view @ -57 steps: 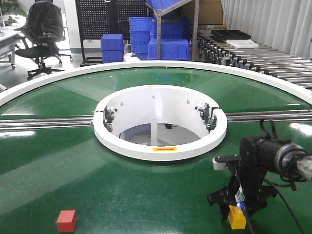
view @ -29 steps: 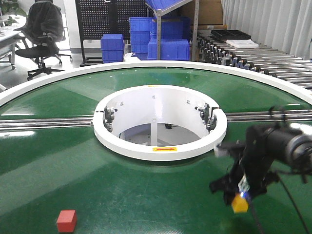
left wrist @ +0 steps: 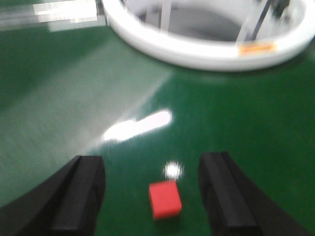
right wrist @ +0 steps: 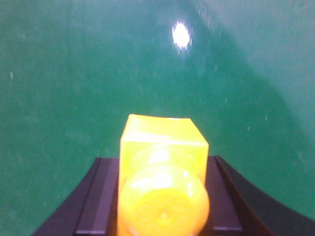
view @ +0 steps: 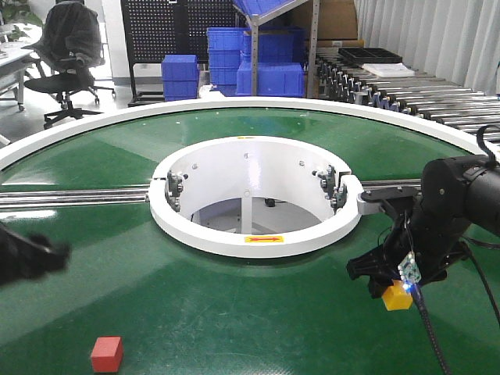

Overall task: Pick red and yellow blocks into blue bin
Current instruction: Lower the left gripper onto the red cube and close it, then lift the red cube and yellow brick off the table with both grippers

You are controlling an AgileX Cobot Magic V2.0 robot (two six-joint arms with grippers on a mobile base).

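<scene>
**Right pincer (view: 397,294) clamped on the yellow brick (view: 398,299), clear of the green desk (view: 234,312).**

The white ring (view: 258,238) around the desk's middle hole sits just behind that arm. Far off at the front left, the red cube (view: 107,353) lies flat on the desk. The left pincer (left wrist: 151,160) hangs over it with fingers wide apart, touching nothing. A second ago the brick sat lower. The left arm (view: 23,258), now a blur at the left edge, wasn't in sight. The cube hasn't budged.
</scene>
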